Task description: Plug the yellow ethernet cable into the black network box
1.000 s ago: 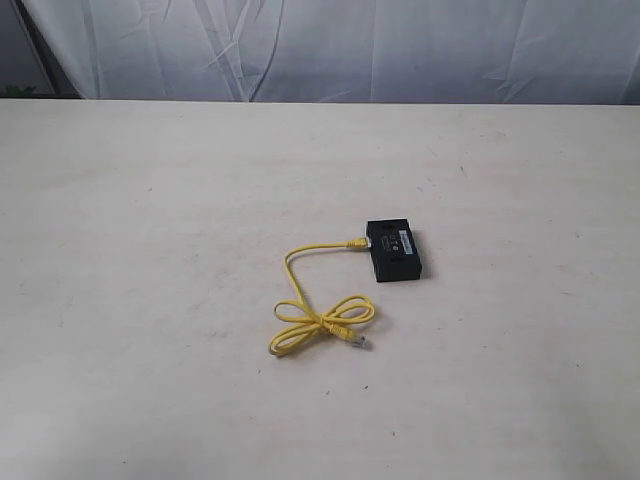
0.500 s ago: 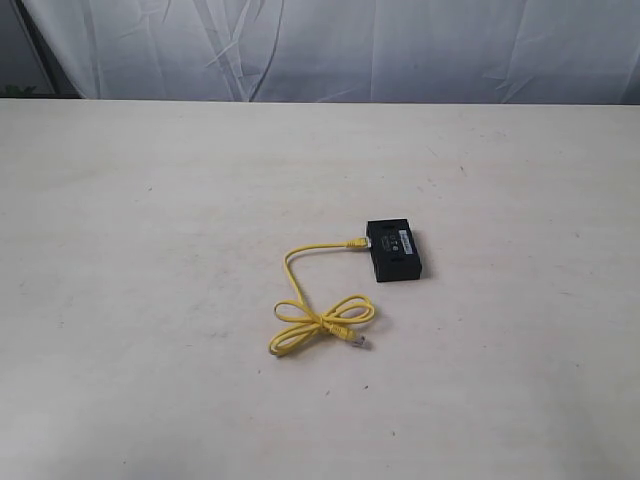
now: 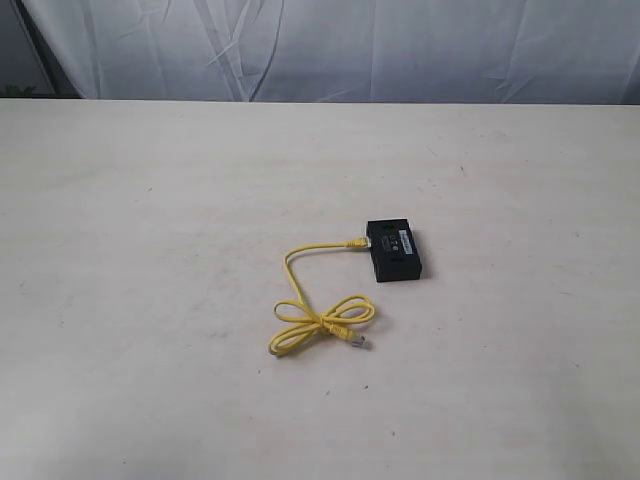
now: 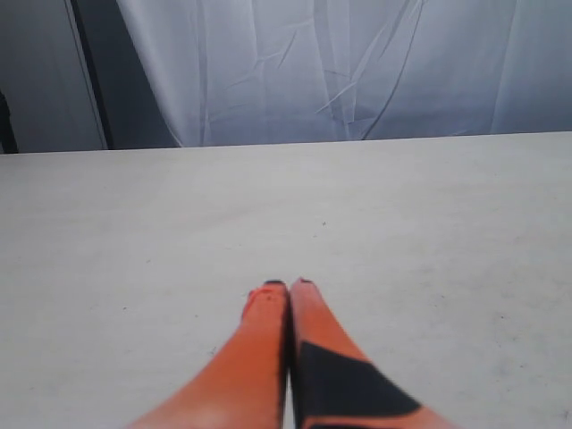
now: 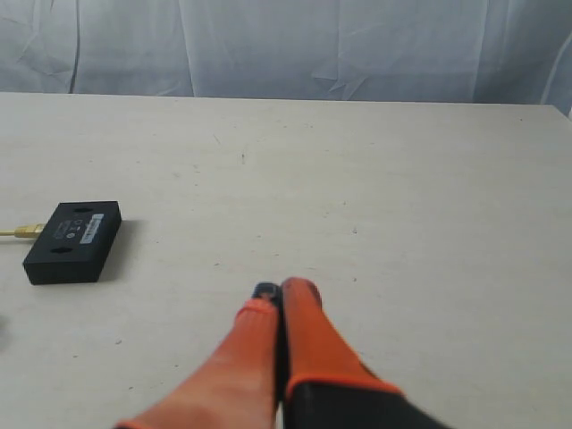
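Lab-like setup: pale table (image 3: 150, 180), white cloth backdrop (image 3: 400, 50).

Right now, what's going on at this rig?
Nothing is being handled. The yellow ethernet cable lies knotted on the table, one plug up against the side of the black network box, the other lying free. Whether that plug is seated can't be told. The left gripper and right gripper are both shut, empty, and touching neither.
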